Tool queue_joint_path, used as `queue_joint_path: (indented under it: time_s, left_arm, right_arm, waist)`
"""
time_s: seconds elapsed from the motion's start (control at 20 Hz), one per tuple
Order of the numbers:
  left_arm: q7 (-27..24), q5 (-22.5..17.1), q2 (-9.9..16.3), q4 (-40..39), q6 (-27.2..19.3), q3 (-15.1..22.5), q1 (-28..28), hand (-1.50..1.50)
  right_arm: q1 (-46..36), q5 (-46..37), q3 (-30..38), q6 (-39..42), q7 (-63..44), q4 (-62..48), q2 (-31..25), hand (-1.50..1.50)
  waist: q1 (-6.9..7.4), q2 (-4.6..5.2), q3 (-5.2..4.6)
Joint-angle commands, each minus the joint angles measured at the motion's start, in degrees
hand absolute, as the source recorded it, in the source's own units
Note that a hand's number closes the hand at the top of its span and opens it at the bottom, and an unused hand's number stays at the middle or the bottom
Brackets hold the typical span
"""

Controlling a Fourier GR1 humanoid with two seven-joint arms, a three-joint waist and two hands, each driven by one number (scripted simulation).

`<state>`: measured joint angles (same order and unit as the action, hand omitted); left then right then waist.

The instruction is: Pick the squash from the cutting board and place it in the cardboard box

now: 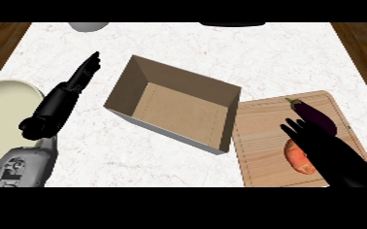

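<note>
Squash (297, 158) remains on cutting board (267, 143); cardboard box (175, 104) holds nothing. Right hand (323, 148), fingers extended, covers the squash, grasping nothing. Pick and placement outstanding.

box (175, 104) open-topped, walls up btw my hands | board (261, 140) touches box's rt wall | eggplant (313, 116) just beside my rt hand (323, 148) | bare counter (215, 48) beyond box, room to pass
</note>
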<state>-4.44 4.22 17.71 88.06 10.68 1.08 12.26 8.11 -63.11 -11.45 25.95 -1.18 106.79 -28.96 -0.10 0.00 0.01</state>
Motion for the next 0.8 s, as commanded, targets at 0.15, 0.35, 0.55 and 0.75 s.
queue_joint_path:
  time_s: [0.15,0.35,0.55,0.75]
  left_arm:
    - [1.9,1.9,-2.6,1.8,0.4,0.2,-0.7,0.0]
    - [-2.9,3.0,-2.7,-6.8,0.8,-2.0,3.9,0.0]
    - [-1.2,4.2,-3.9,-0.2,1.0,-1.3,-1.0,0.0]
    - [-0.2,4.6,-4.4,-0.1,1.0,-1.4,-0.3,0.0]
  right_arm:
    - [-3.2,-3.2,3.0,2.0,-0.1,-3.4,0.9,-1.5]
    - [-5.1,-6.7,1.1,-3.9,1.1,-10.9,4.2,-1.5]
    - [-3.1,-6.1,2.7,-3.7,3.5,-11.4,5.5,-1.5]
    - [-3.0,-7.0,2.4,-7.7,10.8,-13.8,2.2,1.5]
  waist:
    - [0.09,-0.02,-0.01]
    - [-0.06,0.11,-0.01]
    - [0.02,0.0,-0.01]
    - [0.01,0.02,-0.01]
